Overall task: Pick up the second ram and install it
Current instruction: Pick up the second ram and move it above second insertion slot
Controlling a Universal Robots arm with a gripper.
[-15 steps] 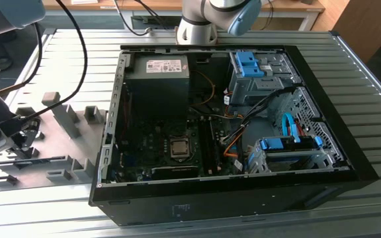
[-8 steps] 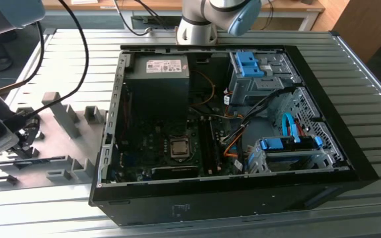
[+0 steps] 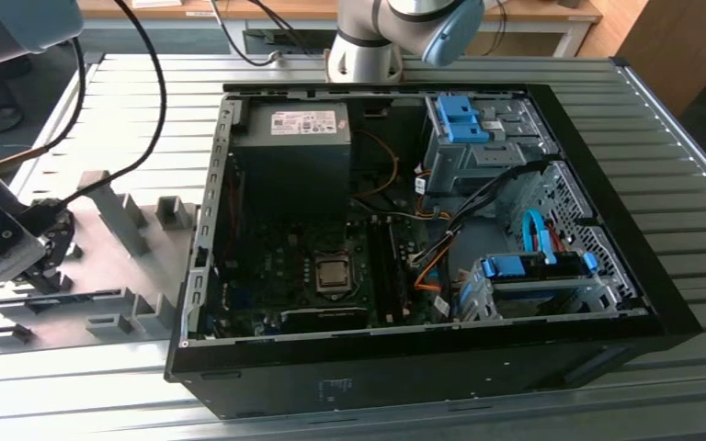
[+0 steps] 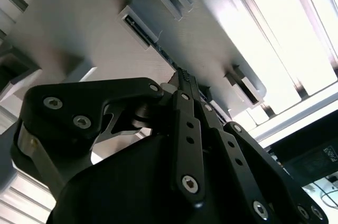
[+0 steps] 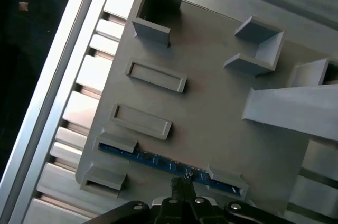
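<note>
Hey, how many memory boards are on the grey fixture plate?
1. The second ram stands on edge between two grey holders on the grey fixture plate, the end effector right at it. More may be hidden where the plate runs out of view.

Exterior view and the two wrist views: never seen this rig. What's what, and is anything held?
One robot arm stands at a ribbed metal table. The exterior view, from a camera off the arm, shows an open computer case beside a grey fixture plate. Both wrist views come from cameras riding on the arm, looking past its gripper. In the first wrist view the second ram, a narrow blue board, sits on edge in the plate's slots, with the gripper right at it. Whether it is gripped I cannot tell; it is not lifted yet.
</note>
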